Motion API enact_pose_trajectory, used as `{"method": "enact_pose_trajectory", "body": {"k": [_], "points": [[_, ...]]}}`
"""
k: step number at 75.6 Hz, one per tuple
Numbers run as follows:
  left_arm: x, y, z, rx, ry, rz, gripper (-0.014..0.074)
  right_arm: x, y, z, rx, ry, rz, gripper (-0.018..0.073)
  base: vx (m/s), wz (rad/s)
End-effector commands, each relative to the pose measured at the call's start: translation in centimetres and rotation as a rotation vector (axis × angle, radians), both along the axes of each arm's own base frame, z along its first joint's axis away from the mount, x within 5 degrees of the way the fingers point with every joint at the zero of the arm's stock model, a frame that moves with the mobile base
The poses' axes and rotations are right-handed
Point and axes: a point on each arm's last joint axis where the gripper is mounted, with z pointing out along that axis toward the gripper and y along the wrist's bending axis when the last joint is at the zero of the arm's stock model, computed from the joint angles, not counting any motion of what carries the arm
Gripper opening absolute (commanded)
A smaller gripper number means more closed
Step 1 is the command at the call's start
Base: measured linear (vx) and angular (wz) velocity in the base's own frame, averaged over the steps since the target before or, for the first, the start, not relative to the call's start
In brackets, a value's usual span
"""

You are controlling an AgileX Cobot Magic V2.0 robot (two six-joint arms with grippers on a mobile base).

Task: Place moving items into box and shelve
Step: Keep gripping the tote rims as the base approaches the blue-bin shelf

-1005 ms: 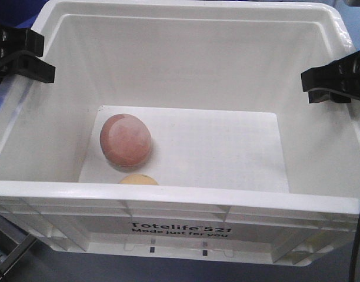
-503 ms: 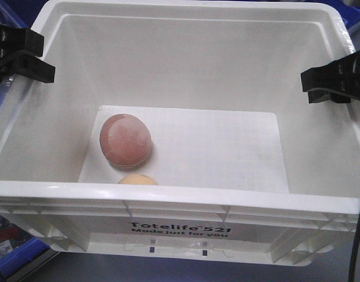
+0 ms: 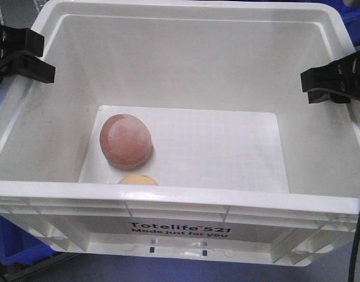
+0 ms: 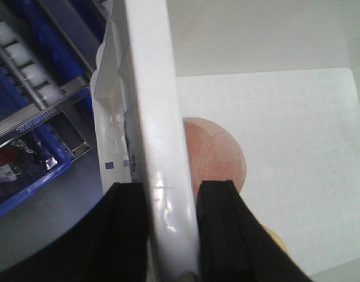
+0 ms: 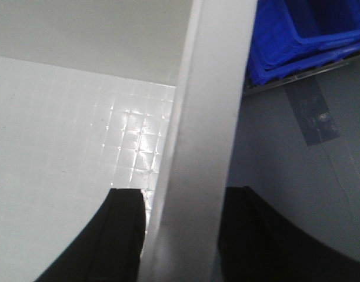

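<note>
Blue bins [image 5: 297, 35] and grey floor [image 5: 297, 176] lie beyond the white box [image 3: 168, 197]. Left gripper [image 4: 171, 188] and right gripper [image 5: 186, 194] each pinch a side rim. Ball [image 3: 126, 141] and smaller yellow object [image 3: 137, 180] rest loose inside, front left. Uneven arm motion could slip a rim, tipping the box.

On my left, a metal rack [image 4: 33, 111] of slanted rails carries white rollers [image 4: 12, 54]. It runs above a blue plastic bin [image 4: 24, 176] holding crinkled silvery packets [image 4: 36, 154]; I cannot tell what they are. Nearer lies plain grey floor [image 4: 56, 226]. On my right, a second blue bin [image 5: 303, 29] sits at the far edge along a metal rail [image 5: 309, 71], and the grey floor near it bears a strip of darker tape [image 5: 312, 111]. The front view shows a blue bin corner [image 3: 15, 247] low on the left. The light is soft, even and indoor.
</note>
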Motion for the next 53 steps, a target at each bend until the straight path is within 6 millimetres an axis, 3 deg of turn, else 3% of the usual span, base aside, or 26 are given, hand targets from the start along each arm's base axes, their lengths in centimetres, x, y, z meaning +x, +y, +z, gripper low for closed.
{"method": "enact_pose_trajectory", "body": {"k": [1,53], "points": [[-1.03,-0.47,3.33,-0.128,-0.168,-0.007,-0.0003,-0.1,-0.52,2.34,0.014,-0.15,-0.018,-0.0006,0.06,0.55],[-1.03,-0.47,3.33,-0.128,-0.168,-0.007,-0.0003,-0.1,-0.52,2.35,0.014,-0.151,-0.018,-0.0006,0.03,0.47]]}}
